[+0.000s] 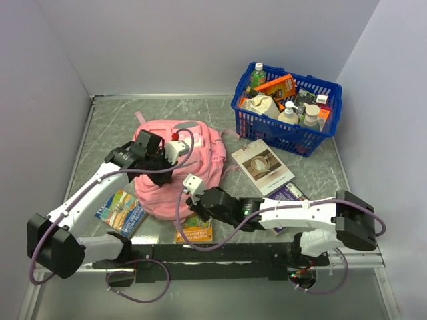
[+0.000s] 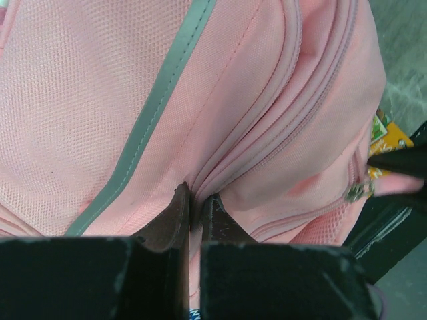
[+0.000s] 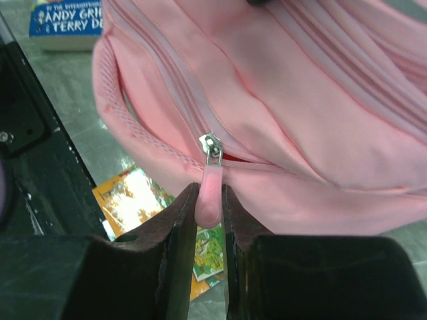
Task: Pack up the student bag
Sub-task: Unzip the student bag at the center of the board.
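Observation:
The pink student bag [image 1: 175, 175] lies at the table's middle left. My left gripper [image 1: 162, 162] is on top of it; in the left wrist view its jaws [image 2: 196, 197] are shut, pinching a fold of pink fabric [image 2: 200, 180] beside a zipper seam. My right gripper [image 1: 193, 198] is at the bag's near edge. In the right wrist view it [image 3: 207, 200] is shut on the pink rubber zipper pull [image 3: 209, 193] that hangs from a metal slider [image 3: 211, 147]. The zipper beside the slider is open a slit, showing red inside.
A blue plastic basket [image 1: 288, 107] with bottles and boxes stands at the back right. A white book [image 1: 262, 166] and a purple book [image 1: 288, 195] lie right of the bag. A blue book [image 1: 121, 211] and an orange booklet [image 1: 195, 230] lie by its near edge.

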Tool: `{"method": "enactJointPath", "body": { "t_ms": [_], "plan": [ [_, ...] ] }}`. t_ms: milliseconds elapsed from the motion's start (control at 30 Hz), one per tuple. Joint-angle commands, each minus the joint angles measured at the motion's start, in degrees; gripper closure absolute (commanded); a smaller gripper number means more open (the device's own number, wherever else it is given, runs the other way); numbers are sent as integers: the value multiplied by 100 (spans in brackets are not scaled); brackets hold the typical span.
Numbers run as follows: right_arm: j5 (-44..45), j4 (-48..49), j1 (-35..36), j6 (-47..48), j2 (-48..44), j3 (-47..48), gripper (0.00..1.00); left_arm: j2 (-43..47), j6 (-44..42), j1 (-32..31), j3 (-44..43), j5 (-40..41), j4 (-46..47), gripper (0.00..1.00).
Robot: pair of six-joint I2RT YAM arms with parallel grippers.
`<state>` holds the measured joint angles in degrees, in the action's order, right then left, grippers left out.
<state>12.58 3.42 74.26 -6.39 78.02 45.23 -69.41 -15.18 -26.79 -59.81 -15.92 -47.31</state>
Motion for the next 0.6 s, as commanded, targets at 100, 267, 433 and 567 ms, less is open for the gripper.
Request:
{"method": "enactJointPath", "body": {
  "t_ms": [100,267,433,567],
  "plan": [
    [-423,19,396,419,477,1048,100,-475,1289,-143,-970,-121,1304,99],
    [-370,-638,397,323,522,1208,100,-600,1483,-143,-1445,-236,1277,99],
    [349,-817,336,112,223,524,100,-372,1615,-151,-1727,-140,1057,99],
    [807,-931,-165,252,363,591,100,40,1440,-143,-1841,168,820,99]
  ]
}}
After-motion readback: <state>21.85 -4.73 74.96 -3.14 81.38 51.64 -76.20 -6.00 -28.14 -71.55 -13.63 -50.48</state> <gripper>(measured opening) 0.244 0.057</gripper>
